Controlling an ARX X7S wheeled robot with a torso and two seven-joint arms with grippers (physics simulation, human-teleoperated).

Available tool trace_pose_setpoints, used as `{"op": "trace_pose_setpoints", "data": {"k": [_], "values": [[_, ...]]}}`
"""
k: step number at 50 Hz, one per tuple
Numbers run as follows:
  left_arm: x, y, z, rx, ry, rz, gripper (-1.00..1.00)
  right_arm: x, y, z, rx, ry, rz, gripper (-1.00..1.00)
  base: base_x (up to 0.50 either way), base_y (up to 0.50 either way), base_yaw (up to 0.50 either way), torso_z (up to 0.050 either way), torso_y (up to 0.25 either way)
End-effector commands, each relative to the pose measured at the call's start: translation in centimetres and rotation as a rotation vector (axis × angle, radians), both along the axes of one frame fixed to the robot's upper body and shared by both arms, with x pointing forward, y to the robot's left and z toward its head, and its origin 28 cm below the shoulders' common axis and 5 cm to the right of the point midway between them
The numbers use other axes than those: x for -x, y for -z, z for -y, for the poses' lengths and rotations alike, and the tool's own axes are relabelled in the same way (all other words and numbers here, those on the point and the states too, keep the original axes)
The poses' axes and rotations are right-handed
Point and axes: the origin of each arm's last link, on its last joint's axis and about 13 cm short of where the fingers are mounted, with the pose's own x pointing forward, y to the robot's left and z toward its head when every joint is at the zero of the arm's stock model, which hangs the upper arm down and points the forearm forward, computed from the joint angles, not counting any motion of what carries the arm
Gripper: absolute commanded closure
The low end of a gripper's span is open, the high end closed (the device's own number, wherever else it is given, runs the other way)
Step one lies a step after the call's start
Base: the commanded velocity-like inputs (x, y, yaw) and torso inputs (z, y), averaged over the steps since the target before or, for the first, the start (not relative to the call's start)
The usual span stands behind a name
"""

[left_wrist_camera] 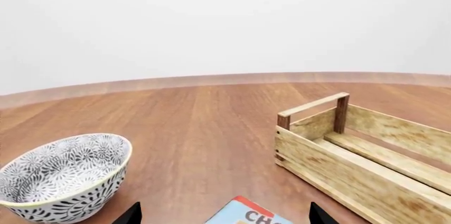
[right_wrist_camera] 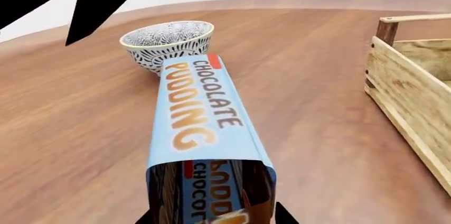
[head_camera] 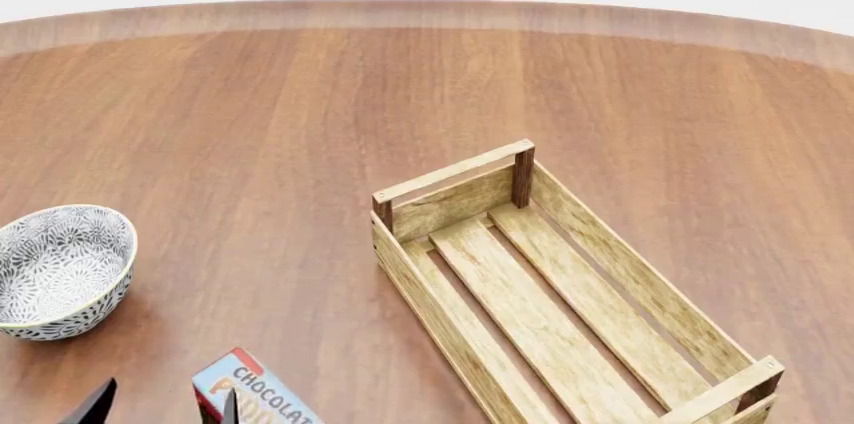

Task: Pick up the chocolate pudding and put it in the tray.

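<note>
Sitting between the wide-spread fingers of the right gripper (right_wrist_camera: pixel 215 216): chocolate pudding (right_wrist_camera: pixel 200 113), bowl (right_wrist_camera: pixel 167 42) beyond.

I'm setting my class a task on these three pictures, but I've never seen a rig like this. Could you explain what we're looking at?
This is a simulated robot with two arms, working at a wooden table. One picture looks down from its head. The other two come from cameras beside each gripper. On the table are a patterned bowl, a wooden tray and a pudding carton with its blue edge up. The left gripper, seen as black tips at the bottom of the head view, is open and holds nothing. The right gripper has its tips on either side of the carton's near end. The pictures do not show whether it is gripping the carton.
</note>
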Motion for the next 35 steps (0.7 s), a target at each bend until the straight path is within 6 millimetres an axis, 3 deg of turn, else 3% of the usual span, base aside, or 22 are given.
{"op": "trace_pose_setpoints", "data": {"k": [1, 12, 35], "values": [[0.0, -0.2, -0.1, 0.0, -0.004, 0.003, -1.0, -0.6, -0.6, 1.1, 0.011, 0.046, 0.026, 1.0, 0.0, 0.0, 0.0, 0.0, 0.0], [0.0, 0.0, 0.0, -0.001, -0.003, -0.001, -1.0, -1.1, -1.7, 1.7, 0.019, 0.072, 0.047, 1.0, 0.0, 0.0, 0.0, 0.0, 0.0], [0.1, 0.3, 0.0, 0.005, -0.002, -0.003, -1.0, -2.8, -6.2, 2.9, 0.049, 0.122, 0.139, 1.0, 0.0, 0.0, 0.0, 0.0, 0.0]]}}
